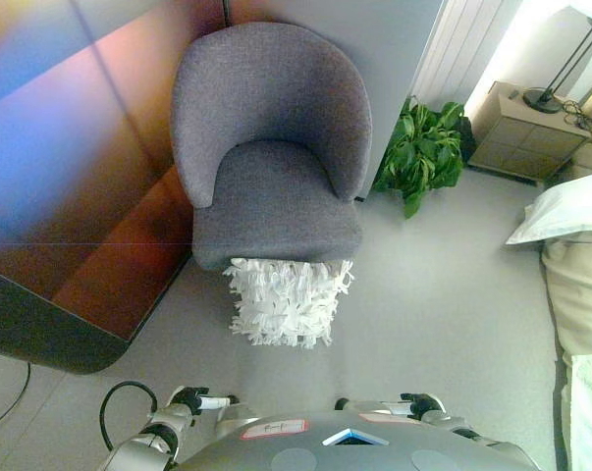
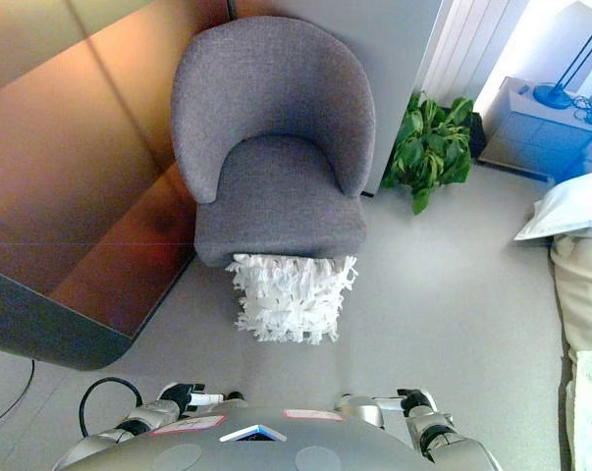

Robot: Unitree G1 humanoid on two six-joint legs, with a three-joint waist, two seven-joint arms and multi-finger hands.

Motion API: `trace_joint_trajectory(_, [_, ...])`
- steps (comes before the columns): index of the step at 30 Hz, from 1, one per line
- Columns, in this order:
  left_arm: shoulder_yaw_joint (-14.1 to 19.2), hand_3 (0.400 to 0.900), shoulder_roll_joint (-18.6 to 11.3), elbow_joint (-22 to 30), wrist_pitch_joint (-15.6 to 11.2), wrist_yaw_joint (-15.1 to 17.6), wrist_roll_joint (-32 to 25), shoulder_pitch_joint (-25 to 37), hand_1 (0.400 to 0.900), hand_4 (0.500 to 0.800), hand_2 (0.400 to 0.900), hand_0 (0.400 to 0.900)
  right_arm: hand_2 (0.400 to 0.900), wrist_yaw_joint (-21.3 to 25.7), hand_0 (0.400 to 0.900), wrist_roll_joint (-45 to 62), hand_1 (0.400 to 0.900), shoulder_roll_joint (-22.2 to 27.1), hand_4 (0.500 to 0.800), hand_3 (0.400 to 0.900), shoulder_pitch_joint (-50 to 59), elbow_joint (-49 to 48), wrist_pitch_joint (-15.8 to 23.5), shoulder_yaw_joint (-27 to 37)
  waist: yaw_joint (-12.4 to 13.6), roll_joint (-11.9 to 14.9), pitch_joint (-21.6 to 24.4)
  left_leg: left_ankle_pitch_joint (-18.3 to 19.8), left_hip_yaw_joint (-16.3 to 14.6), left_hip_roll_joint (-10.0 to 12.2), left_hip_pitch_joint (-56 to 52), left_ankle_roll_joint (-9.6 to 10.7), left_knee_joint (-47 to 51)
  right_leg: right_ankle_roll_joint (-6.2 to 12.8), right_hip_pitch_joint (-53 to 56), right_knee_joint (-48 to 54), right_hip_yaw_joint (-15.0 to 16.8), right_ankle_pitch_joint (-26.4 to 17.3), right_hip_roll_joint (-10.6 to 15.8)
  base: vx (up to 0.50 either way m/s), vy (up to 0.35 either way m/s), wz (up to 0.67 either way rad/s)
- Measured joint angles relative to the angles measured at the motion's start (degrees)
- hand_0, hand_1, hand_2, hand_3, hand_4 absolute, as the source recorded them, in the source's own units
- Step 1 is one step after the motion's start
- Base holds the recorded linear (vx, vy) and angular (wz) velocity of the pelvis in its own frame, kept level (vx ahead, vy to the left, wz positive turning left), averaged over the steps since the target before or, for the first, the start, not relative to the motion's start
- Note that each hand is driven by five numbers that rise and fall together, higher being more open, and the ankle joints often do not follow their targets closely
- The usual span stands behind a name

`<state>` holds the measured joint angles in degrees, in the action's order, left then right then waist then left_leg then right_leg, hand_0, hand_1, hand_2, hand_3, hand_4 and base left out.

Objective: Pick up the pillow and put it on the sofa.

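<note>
The white ruffled pillow [image 1: 288, 300] stands on the floor [image 1: 423, 324] leaning against the front edge of the grey armchair [image 1: 271, 147], touching it just below the seat; nothing holds it. Both hands sit at the bottom of the views, well apart from the pillow: the left hand [image 1: 189, 400] at about 7 o'clock from it, the right hand [image 1: 420, 403] at about 5 o'clock. Each shows only as a dark knuckled shape at the end of a silver-grey arm, and I cannot tell whether the fingers are straight or curled; neither touches anything. The right eye view shows more of the right forearm and wrist at its lower edge, while the left eye view shows more of the left arm. In the left eye view the bedside cabinet [image 1: 527, 132] at 2 o'clock appears beige with a dark lamp [image 1: 561, 74] standing on it. The room has a pale grey floor. A glossy reddish-brown panel [image 1: 80, 177] with a dark rounded lower edge fills the side at 9 to 10 o'clock, beside the armchair. A leafy green plant [image 1: 425, 149] stands at 1 o'clock from the pillow, beside the armchair against a pale wall. At 3 o'clock a bed [image 1: 580, 285] with pale bedding and a white bed pillow [image 1: 565, 209] comes in from the edge.
</note>
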<state>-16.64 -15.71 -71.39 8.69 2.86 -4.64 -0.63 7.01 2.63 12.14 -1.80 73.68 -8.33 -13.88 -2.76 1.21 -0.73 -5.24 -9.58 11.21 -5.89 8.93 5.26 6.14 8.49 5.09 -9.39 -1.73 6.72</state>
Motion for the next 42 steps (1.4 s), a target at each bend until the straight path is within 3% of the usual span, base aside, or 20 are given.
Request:
trace_joint_trajectory(27, [-0.42,0.900,0.00,0.35,-1.43,-2.97,0.02,0.03,0.900,0.800,0.900,0.900,0.900,-1.45,0.900,-0.02,0.900,0.13,0.800,0.900,0.05,-0.06,-0.24,-1.32,-0.06,0.06,0.27,0.00,-0.04,0.00,0.10,0.00,0.00,0.01,-0.11,-0.02,0.03,0.00,0.01,0.00,-0.001,0.00])
trace_joint_trajectory(40, [-0.68,0.900,0.11,0.32,-2.02,-1.66,0.00,0.02,0.900,0.800,0.900,0.900,0.900,-1.27,0.900,1.28,0.900,0.19,0.800,0.900,0.25,-0.06,-0.23,-1.38,-0.22,-0.20,-0.13,-0.02,0.20,0.41,0.57,-0.14,-0.67,0.30,-0.61,-0.31,0.17,0.29,-0.52,0.03,-0.108,0.02])
trace_joint_trajectory(42, [0.24,0.900,0.29,-0.19,-3.42,0.09,-0.67,0.98,0.900,0.800,0.900,0.900,0.900,-1.19,0.900,2.10,0.900,0.12,0.800,0.900,1.56,-0.03,-0.21,-1.24,0.06,-0.37,-2.41,1.16,1.54,1.77,3.30,0.55,-6.33,-1.16,-2.83,-4.62,-0.39,2.62,-1.59,0.03,-0.160,-0.13])
